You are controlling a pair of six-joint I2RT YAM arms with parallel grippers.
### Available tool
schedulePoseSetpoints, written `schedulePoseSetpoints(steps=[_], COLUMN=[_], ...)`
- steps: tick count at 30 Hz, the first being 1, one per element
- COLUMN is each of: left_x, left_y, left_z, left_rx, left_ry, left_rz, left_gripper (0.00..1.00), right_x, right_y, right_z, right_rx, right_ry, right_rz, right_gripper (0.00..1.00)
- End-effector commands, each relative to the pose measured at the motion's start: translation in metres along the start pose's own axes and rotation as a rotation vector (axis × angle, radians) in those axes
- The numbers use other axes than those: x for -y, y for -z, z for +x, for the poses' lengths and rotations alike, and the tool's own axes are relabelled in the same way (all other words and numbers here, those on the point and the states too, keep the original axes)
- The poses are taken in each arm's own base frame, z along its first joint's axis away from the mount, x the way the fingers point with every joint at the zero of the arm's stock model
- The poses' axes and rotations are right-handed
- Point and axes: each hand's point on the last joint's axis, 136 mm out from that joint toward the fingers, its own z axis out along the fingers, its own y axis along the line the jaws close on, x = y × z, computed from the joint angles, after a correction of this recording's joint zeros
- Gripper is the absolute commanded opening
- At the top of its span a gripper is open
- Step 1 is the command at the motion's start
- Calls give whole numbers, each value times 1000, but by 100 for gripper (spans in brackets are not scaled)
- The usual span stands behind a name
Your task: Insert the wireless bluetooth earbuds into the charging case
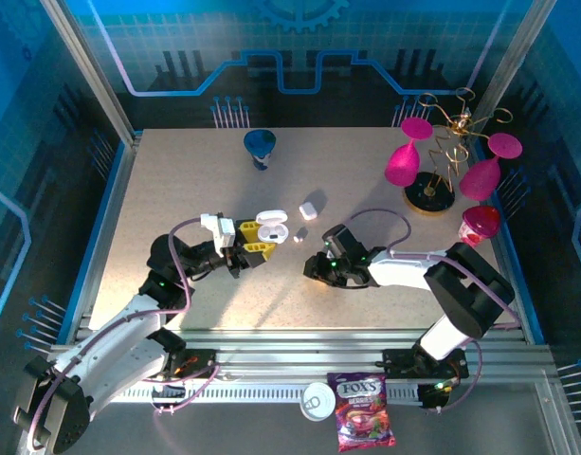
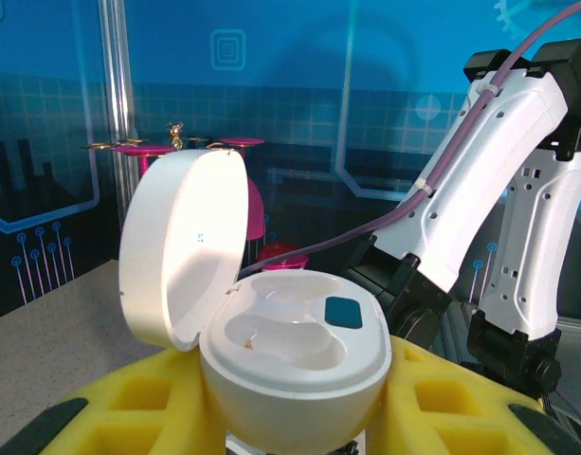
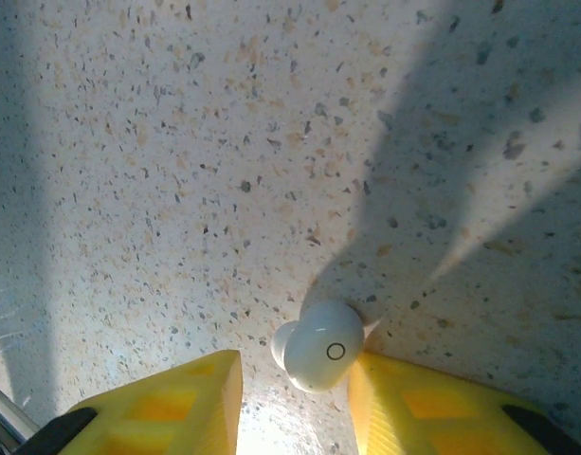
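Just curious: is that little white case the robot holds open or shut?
Open: the charging case has its lid raised and its wells look empty.

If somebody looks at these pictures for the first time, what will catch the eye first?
Probably the open white charging case, wells empty, held by the left gripper mid-table. Then the tiny white earbud lying on the table between the right gripper's open jaws, and the pink glasses at the far right corner.

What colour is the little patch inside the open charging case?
The patch is dark teal; left wrist view shows it best.
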Motion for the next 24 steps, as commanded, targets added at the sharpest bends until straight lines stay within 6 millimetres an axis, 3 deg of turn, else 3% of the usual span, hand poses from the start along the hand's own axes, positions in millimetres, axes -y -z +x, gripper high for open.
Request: schedulePoseSetpoints(steps=[1, 8, 17, 24], left_x=[-1, -2, -4, -4], left_y=[2, 1, 0, 0], left_z=[-2, 0, 3, 3], left_rx=[11, 7, -1, -1], left_ry=[-13, -14, -11, -13], left_rz=[-7, -8, -11, -12], left_gripper=[21, 21, 21, 21], right_x=[9, 17, 6, 12], right_y=[1, -6, -15, -12], right_z=[-21, -22, -20, -17], right_rx=[61, 40, 13, 15], right_ry=[-46, -73, -88, -82], right_rz=[54, 83, 6, 20], right_gripper=[33, 29, 23, 16])
